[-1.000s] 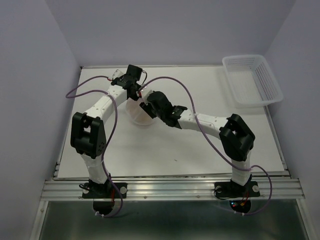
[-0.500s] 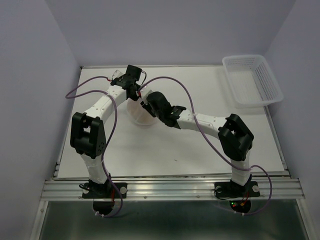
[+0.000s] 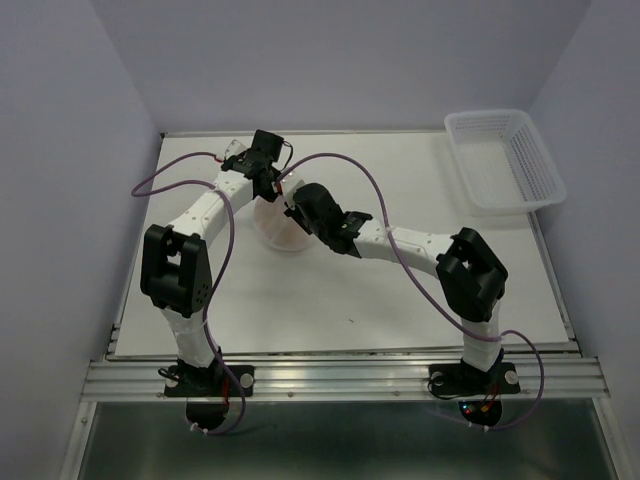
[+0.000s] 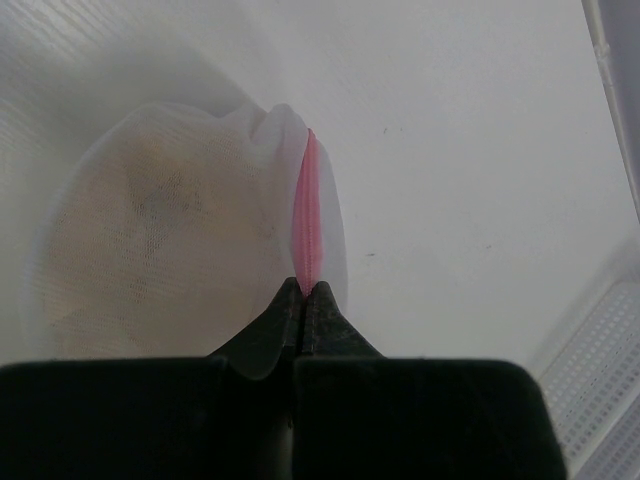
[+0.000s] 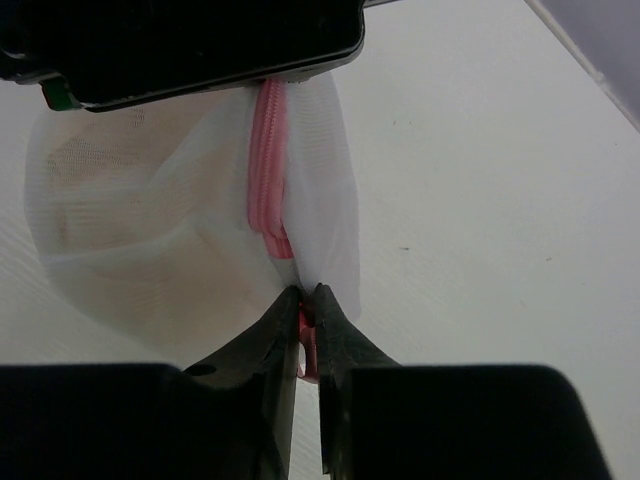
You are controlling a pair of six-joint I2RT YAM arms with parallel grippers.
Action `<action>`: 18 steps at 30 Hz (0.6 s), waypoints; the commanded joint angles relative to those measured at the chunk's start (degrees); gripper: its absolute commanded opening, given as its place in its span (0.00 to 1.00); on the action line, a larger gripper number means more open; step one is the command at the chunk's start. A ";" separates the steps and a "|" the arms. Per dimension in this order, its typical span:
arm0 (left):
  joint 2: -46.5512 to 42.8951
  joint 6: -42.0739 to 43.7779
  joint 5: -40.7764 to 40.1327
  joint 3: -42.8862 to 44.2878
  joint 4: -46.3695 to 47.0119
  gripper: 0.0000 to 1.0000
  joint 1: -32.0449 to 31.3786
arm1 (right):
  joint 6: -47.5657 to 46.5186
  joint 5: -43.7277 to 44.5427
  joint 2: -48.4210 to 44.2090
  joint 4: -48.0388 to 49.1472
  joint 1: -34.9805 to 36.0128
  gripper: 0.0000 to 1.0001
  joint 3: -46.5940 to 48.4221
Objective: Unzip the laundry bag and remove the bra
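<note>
One laundry bag (image 5: 150, 230), one bra (image 4: 140, 240) dim inside it, one basket (image 3: 505, 160). Left claw (image 4: 303, 290) and right claw (image 5: 303, 295) each pinch the bag's pink zipper (image 5: 268, 170); the right claw is just closing.

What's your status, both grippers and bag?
Left gripper shut on laundry bag zipper end. Right gripper pinching opposite end. Bag unopened, bra inside. Nothing obstructing.

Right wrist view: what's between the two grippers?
The pink zipper of the laundry bag runs from the right gripper up to the left gripper at the frame's top; the left wrist view shows it too.
</note>
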 commanded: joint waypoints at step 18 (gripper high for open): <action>-1.57 0.60 -2.78 -0.73 -1.74 0.00 -0.52 | 7.85 6.69 -5.44 2.77 -0.52 0.01 -3.43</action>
